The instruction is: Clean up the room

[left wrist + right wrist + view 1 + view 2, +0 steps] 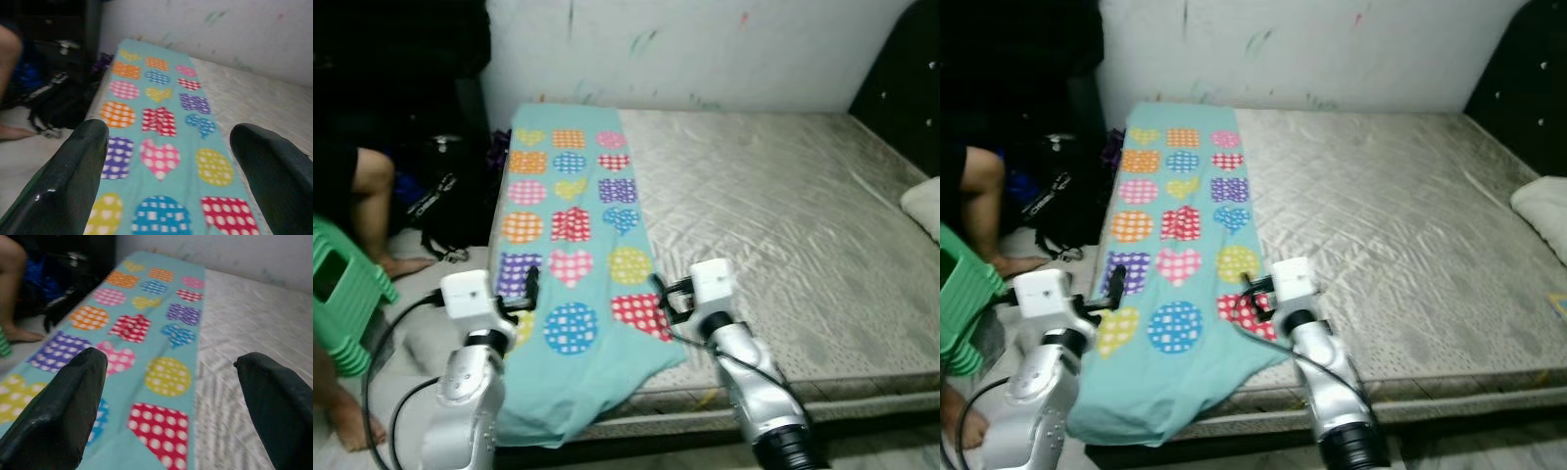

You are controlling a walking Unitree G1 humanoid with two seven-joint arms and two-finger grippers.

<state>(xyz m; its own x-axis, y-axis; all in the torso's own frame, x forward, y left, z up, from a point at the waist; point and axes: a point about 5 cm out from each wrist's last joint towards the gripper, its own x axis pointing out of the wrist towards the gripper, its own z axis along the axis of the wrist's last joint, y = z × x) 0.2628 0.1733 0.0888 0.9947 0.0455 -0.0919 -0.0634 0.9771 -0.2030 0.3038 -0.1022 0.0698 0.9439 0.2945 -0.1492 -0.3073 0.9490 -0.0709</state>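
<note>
Nearest, both grippers hover spread and empty over the near end of the teal patterned blanket point(570, 274): left gripper point(530, 287) at its left edge, right gripper point(664, 296) at its right edge, likely bracketing the width for a two-handed grab. Farther, it runs lengthwise along the mattress point(783, 225) to the wall, its near end draping over the bed's foot. A person's leg point(374, 206), green stool point(347, 284) and black bag point(445, 201) sit left.

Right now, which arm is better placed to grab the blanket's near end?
Probably the left. The left gripper, open, hovers over the patterned blanket near where it hangs off the mattress. The right gripper, also open, sits at the blanket's inner edge, partly over bare mattress.
</note>
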